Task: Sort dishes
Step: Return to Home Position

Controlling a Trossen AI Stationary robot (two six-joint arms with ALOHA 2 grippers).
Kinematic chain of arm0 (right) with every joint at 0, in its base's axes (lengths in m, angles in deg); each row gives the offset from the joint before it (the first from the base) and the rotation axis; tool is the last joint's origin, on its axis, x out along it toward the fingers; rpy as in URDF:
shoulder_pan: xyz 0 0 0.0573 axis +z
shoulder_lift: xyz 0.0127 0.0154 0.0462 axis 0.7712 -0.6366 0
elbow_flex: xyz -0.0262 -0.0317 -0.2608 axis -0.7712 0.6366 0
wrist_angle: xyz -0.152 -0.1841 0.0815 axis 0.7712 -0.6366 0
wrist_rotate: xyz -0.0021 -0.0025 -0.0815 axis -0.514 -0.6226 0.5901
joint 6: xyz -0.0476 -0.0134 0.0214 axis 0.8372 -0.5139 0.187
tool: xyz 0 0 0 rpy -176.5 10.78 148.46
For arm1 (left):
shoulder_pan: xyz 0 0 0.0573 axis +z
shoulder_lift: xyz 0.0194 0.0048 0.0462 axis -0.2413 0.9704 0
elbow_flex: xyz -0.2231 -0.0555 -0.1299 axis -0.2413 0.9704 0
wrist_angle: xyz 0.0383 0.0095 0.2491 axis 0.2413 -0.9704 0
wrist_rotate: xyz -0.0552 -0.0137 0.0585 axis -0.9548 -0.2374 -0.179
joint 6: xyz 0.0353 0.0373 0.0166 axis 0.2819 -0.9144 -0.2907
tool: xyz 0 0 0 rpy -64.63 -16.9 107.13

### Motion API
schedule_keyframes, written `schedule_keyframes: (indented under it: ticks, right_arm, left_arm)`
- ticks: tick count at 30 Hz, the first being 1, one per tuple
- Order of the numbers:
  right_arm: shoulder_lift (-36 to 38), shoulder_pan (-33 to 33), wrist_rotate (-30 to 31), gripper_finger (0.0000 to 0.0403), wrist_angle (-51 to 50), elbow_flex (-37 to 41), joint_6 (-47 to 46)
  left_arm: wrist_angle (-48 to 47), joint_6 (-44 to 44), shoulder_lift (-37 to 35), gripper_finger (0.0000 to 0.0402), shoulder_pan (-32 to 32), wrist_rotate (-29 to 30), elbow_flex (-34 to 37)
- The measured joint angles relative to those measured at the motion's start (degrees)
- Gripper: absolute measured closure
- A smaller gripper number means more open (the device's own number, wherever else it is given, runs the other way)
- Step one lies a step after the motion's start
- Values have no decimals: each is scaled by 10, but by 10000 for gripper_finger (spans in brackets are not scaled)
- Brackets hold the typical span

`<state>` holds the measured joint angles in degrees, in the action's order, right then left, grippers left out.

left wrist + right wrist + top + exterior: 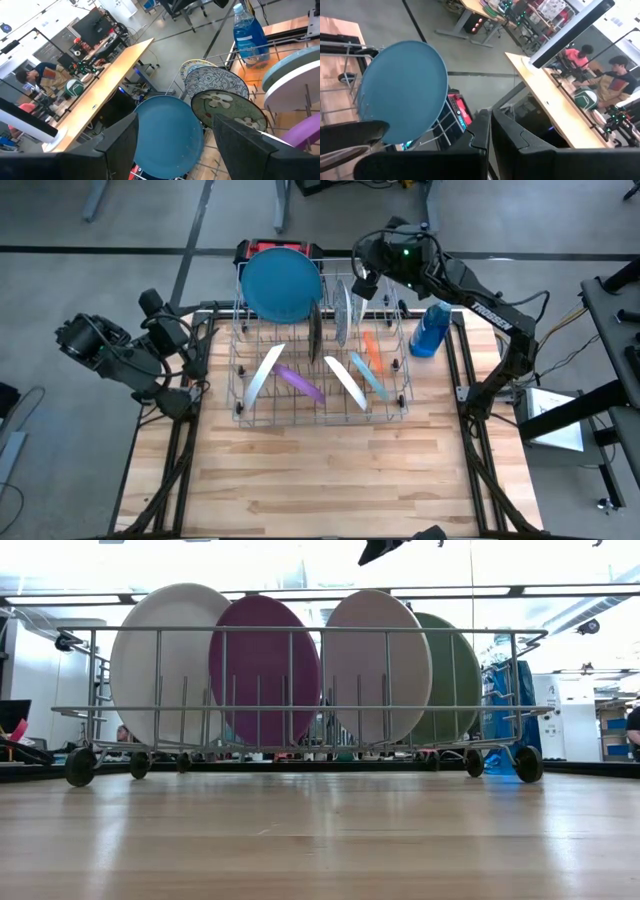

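Wood planks top the desk (330,480), and the wire rack (75,708) stands on its far half, midway between the left and right edges. Every dish I can see is in that rack, standing on edge. The large blue plate (281,283) leans at the rack's far end. Towards the desk's front edge stand the teal-green plate (455,670), two white plates (165,660) and the purple plate (265,665). The patterned plates (216,84) sit mid-rack, and the small orange plate (372,350) is on the rack's right side. A blue bottle (430,330) stands just beside the rack, near the far right corner.

My right hand (489,117) is up over the rack's far right corner, fingers pressed together with nothing between them. My left hand (175,120) hangs over the desk's left edge beside the rack, spread wide and empty.

I judge these plates stiff, smooth-rimmed, probably slippery and liable to chip, with the blue one heaviest and the orange lightest. If one needed shifting, I would pinch across its top rim, which stands clear of the wires.

From desk height the front row hides the blue, patterned and orange plates. From above, the orange one is only a sliver. I cannot tell how each lower rim seats between the wires.
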<state>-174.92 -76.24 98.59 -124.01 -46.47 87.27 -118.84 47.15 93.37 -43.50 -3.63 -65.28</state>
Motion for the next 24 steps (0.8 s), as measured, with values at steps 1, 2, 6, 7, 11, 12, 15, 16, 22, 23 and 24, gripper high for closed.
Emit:
schedule_keyframes:
  ticks: [1, 2, 6, 7, 11, 12, 15, 16, 22, 23, 24]
  right_arm:
    - [0, 0, 0, 395, -3, 0, 0]
    - [0, 0, 0, 395, -7, 0, 0]
    - [0, 0, 0, 395, -26, 0, -3]
    - [0, 0, 0, 395, -31, 0, -5]
    - [0, 0, 0, 395, -40, 0, -8]
    - [0, 0, 0, 395, -43, 0, -8]
    - [0, 0, 0, 395, -50, 0, -13]
    - [0, 0, 0, 395, -55, 0, -15]
    - [2, 0, -30, 395, -80, 0, -30]
    - [4, 0, -57, 395, -85, 0, -39]
    - [6, 0, -88, 395, -89, 0, -45]
  left_arm:
    - [0, 0, 0, 159, 0, 0, 0]
    - [0, 0, 0, 159, 0, -1, 0]
    - [0, 0, 1, 159, 0, -3, 0]
    - [0, 0, 1, 159, 0, -3, 0]
    - [0, 1, 2, 159, 0, -4, 0]
    - [0, 1, 2, 159, 0, -5, 0]
    - [0, 3, 4, 159, 0, -6, 0]
    - [0, 3, 5, 159, 0, -6, 0]
    - [0, 6, 12, 159, 0, -14, 0]
    - [0, 8, 13, 159, 0, -20, 0]
    - [1, 11, 14, 159, 0, -40, 0]
